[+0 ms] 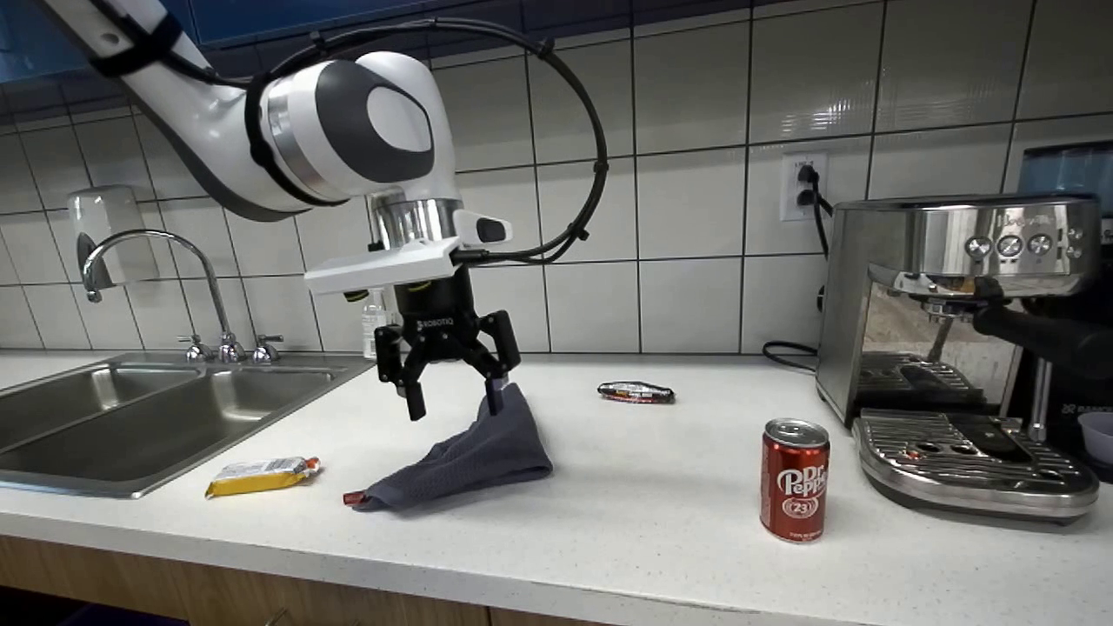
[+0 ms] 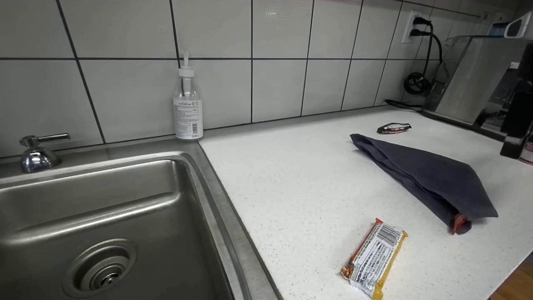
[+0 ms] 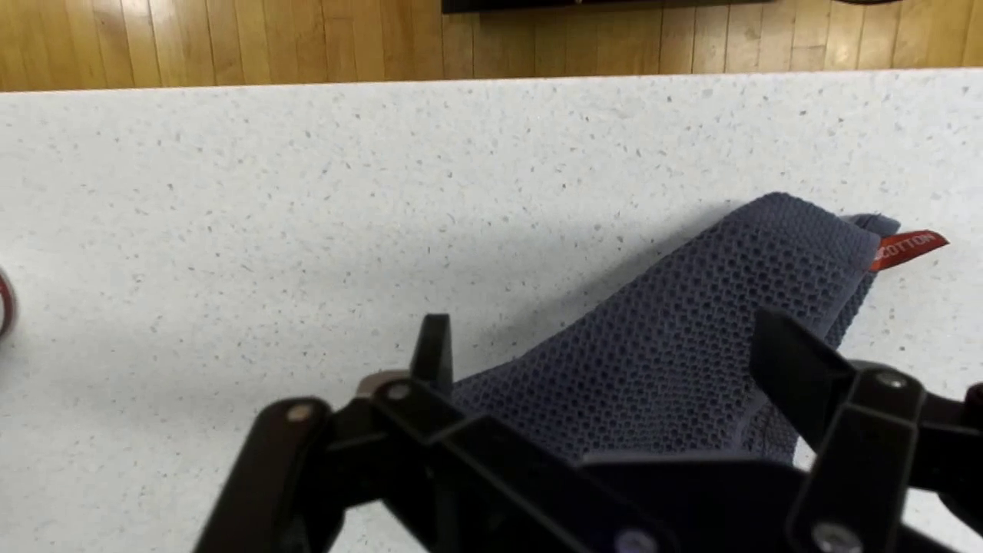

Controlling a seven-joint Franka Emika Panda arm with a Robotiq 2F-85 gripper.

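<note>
My gripper (image 1: 456,405) is open with nothing between its fingers. It hangs pointing down above a dark grey cloth (image 1: 487,456), which is nearest to it. In the wrist view the fingers (image 3: 603,338) stand wide apart over the textured cloth (image 3: 653,338). The cloth lies folded on the white counter, with a raised peak at its back end in an exterior view. A red tag (image 3: 910,247) sticks out at one corner. The cloth (image 2: 433,175) also shows whole in an exterior view, where only a black part of the gripper shows at the right edge.
A yellow-wrapped bar (image 1: 261,476) lies between sink (image 2: 208,216) and cloth. A dark-wrapped item (image 1: 636,392) lies further back. A red Dr Pepper can (image 1: 795,480) stands upright near the coffee machine (image 1: 956,304). A pump bottle (image 2: 189,108) stands by the tiled wall.
</note>
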